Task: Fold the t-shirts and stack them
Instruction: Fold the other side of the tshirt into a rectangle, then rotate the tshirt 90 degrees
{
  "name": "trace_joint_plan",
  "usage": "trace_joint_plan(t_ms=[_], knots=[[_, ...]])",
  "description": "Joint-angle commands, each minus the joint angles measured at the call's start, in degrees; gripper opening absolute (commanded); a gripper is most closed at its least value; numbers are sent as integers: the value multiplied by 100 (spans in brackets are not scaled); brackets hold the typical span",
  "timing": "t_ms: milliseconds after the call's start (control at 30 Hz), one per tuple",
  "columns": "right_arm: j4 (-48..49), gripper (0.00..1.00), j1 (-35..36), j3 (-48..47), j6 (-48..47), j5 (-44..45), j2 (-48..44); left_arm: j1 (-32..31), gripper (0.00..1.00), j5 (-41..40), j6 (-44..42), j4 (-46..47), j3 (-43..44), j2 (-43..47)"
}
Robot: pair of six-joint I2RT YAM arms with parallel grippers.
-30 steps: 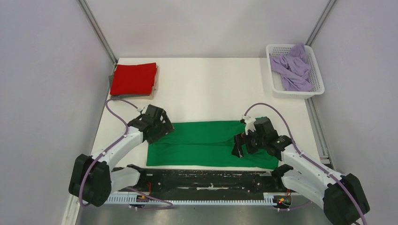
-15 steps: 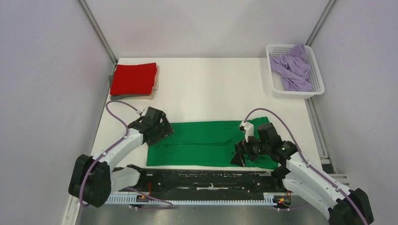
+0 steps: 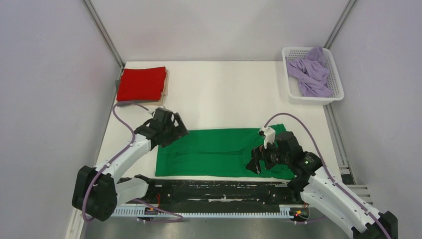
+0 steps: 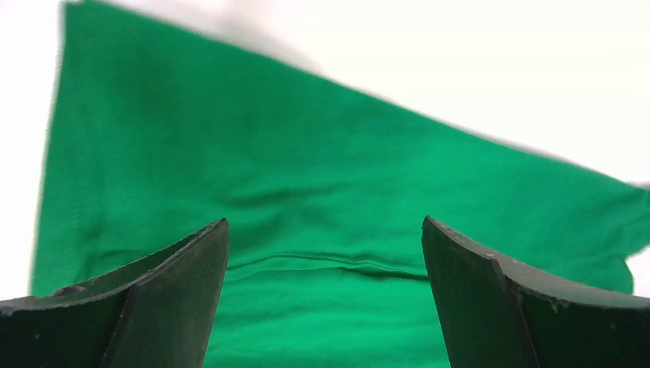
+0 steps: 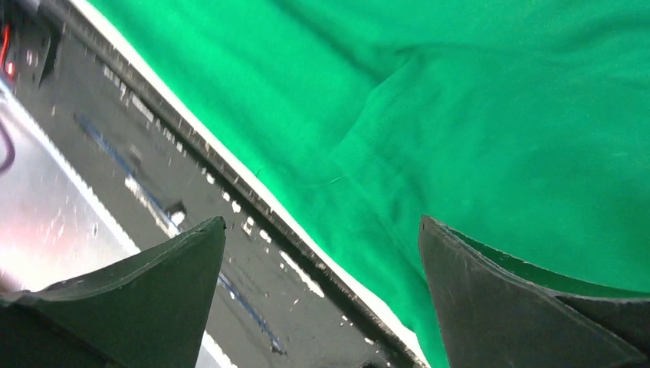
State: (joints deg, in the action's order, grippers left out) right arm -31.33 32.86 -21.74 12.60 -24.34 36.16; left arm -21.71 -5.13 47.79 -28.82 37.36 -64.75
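A green t-shirt (image 3: 214,152) lies folded into a long strip near the table's front edge. It also fills the left wrist view (image 4: 322,192) and the right wrist view (image 5: 475,115). My left gripper (image 3: 176,134) is open and empty above the strip's far left corner. My right gripper (image 3: 253,164) is open and empty over the strip's right part at the near edge. A folded red t-shirt (image 3: 142,83) tops a stack with grey and tan ones at the far left. A lavender t-shirt (image 3: 311,73) lies crumpled in the basket.
A white mesh basket (image 3: 336,87) stands at the far right corner. The black rail (image 3: 214,186) of the arm bases runs along the near edge, also shown in the right wrist view (image 5: 153,199). Metal frame posts stand at both back corners.
My right gripper has risen a little over nearly the same spot. My left gripper has shifted slightly up and right over the strip's left corner. The green t-shirt has not moved.
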Motion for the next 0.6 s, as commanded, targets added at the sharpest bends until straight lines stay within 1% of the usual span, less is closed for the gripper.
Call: trace_joint_plan(t_ms=[0, 100, 133, 200, 233, 333, 367, 467, 567], knots=[[-172, 98, 3, -424, 708, 1446, -94, -235, 100, 660, -511, 576, 415, -204], [-91, 98, 1, -176, 1366, 2631, -4, -254, 100, 586, -595, 490, 234, -424], [2, 98, -7, -43, 1543, 2878, 61, -254, 100, 533, -569, 423, 159, -504], [307, 98, -45, 156, 1732, 3108, 348, -256, 100, 269, -474, 373, -70, -681], [513, 98, -62, 248, 1785, 3158, 489, -254, 100, 228, -429, 375, -172, -739], [920, 98, -209, 279, 1910, 3759, 1215, -259, 100, 237, -347, 499, -426, -859], [1098, 98, -279, 261, 1922, 3862, 1485, -254, 100, 327, -332, 596, -515, -859], [2126, 98, -548, 283, 1860, 3774, 2150, -268, 100, 657, -154, 885, -802, -716], [3042, 98, -999, 237, 1953, 3619, 2834, -284, 100, 696, 56, 926, -954, -505]])
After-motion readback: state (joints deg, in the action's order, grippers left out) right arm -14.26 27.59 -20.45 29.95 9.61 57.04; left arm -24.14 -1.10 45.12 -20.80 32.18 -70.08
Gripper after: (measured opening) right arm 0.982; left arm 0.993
